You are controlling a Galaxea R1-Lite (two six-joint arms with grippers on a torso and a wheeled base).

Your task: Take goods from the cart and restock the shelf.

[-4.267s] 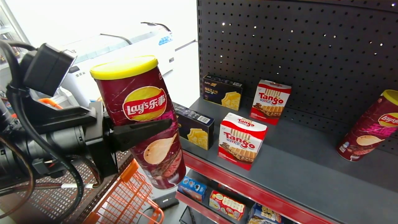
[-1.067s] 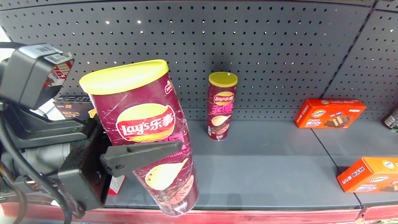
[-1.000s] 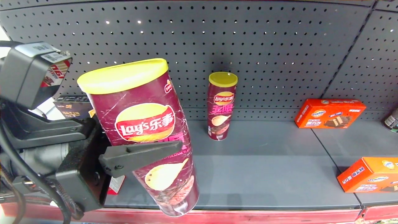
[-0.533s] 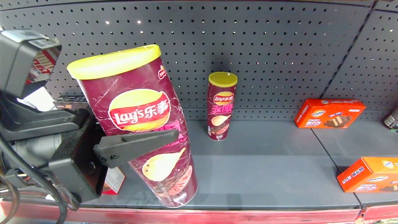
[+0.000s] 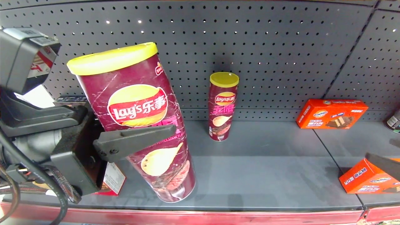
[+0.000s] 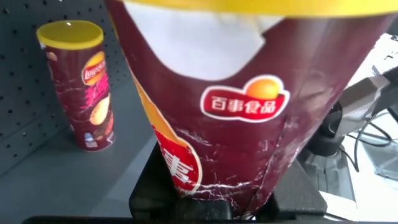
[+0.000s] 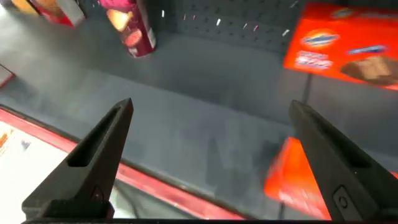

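- The dark grey metal shelf deck (image 5: 265,175), backed by a perforated grey pegboard panel (image 5: 281,47), offered a wide bare stretch mid-deck. That looked like the best landing spot, well behind the red front lip (image 5: 218,215).
- The tall maroon cardboard chip can with the yellow plastic lid (image 5: 137,118) hung tilted over the front of the deck, lid leaning away from the free stretch. Whether its base touched the deck could not be told. It probably needed righting before release, or it could topple.
- Two orange cardboard snack boxes lay to the right, one against the pegboard (image 5: 331,113), one near the front (image 5: 359,178), both well apart from the can.
- A second maroon chip can with a yellow lid (image 5: 222,106) stood upright at the back. Setting the held can near it would keep like goods together, but a gap was wise.
- The left gripper (image 5: 156,132) clamped the held can's middle. It should let go only once the base sat flat.
- The right gripper (image 7: 211,106) hovered over the deck, fingers spread wide and holding nothing.
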